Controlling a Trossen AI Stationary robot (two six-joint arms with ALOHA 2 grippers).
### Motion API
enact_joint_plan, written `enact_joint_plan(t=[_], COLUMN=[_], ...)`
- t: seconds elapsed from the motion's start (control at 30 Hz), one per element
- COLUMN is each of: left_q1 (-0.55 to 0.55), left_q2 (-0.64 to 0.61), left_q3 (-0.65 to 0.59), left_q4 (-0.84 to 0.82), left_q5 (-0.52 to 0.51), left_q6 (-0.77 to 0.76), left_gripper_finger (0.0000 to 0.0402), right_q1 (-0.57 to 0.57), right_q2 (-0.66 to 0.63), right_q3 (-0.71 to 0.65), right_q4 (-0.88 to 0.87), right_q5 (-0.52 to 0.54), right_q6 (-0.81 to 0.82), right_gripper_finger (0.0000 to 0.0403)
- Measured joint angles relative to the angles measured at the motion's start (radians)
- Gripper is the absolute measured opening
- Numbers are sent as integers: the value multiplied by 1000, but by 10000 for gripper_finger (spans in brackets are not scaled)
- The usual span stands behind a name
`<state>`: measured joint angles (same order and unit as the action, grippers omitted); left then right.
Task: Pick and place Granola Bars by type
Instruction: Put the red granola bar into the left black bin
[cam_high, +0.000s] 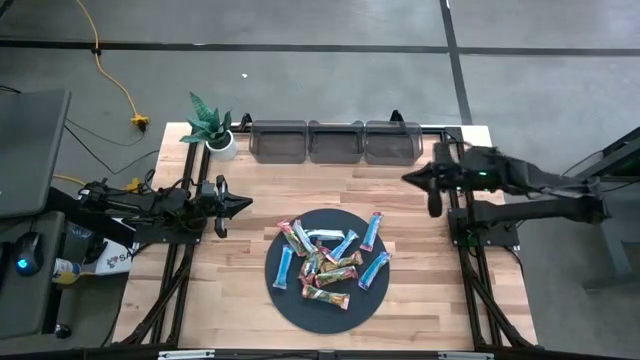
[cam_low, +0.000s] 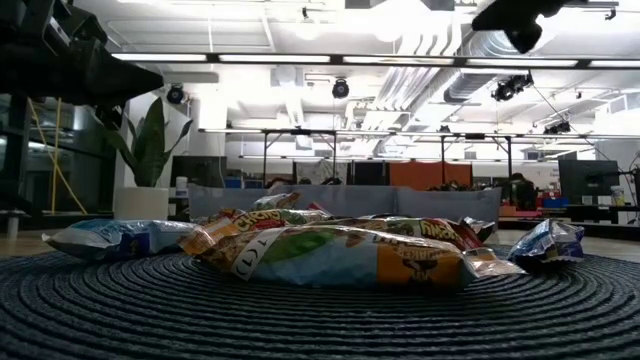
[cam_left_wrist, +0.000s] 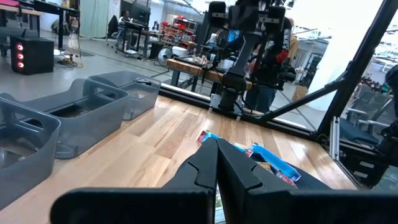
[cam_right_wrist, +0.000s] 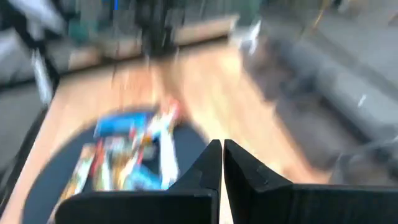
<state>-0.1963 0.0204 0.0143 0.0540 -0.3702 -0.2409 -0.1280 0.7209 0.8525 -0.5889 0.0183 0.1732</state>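
Right gripper (cam_high: 412, 178) up off the table at the right edge, fingers pressed together in its wrist view with nothing between them, aimed toward the middle. Left gripper (cam_high: 243, 203) mirroring it at the left edge, also pinched closed and empty, tips pointing inward at the pile. Between the two, well apart from both: Granola Bars (cam_high: 332, 262) heaped on the dark round disc (cam_high: 290, 297) near the front-centre of the wooden table (cam_high: 420, 300). Light blue wrappers fanned toward the outside, one blue bar (cam_high: 373, 231) lying near the disc's far right rim, red/pink and multicoloured ones tangled across each other in the centre. Up close from table level, just one jumbled mound of shiny wrappers (cam_low: 340, 250), types all mixed. Farther out along the back edge, three clear bins (cam_high: 335, 141) in a row, looking empty from above. Potted plant (cam_high: 212, 125) at the back left corner, clear of everything. Judging from all this: nothing sorted yet, every bar left to pick, whole job ahead. Likely trouble: overlapping slippery wrappers, easy to drag a neighbour along.
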Motion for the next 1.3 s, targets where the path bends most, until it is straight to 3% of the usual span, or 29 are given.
enact_joint_plan(t=[0.23, 0.57, 0.9, 1.3], left_q1=[0, 0, 0, 0], left_q2=[0, 0, 0, 0], left_q3=[0, 0, 0, 0], left_q4=[0, 0, 0, 0], left_q5=[0, 0, 0, 0], left_q6=[0, 0, 0, 0], left_gripper_finger=[1, 1, 1, 1], right_q1=[0, 0, 8, 139], right_q2=[272, 555, 749, 942], right_q3=[224, 466, 490, 489], right_q4=[-220, -446, -565, -588], right_q5=[-106, -133, -138, -176], right_q6=[-135, -473, -738, -956], right_gripper_finger=[1, 1, 1, 1])
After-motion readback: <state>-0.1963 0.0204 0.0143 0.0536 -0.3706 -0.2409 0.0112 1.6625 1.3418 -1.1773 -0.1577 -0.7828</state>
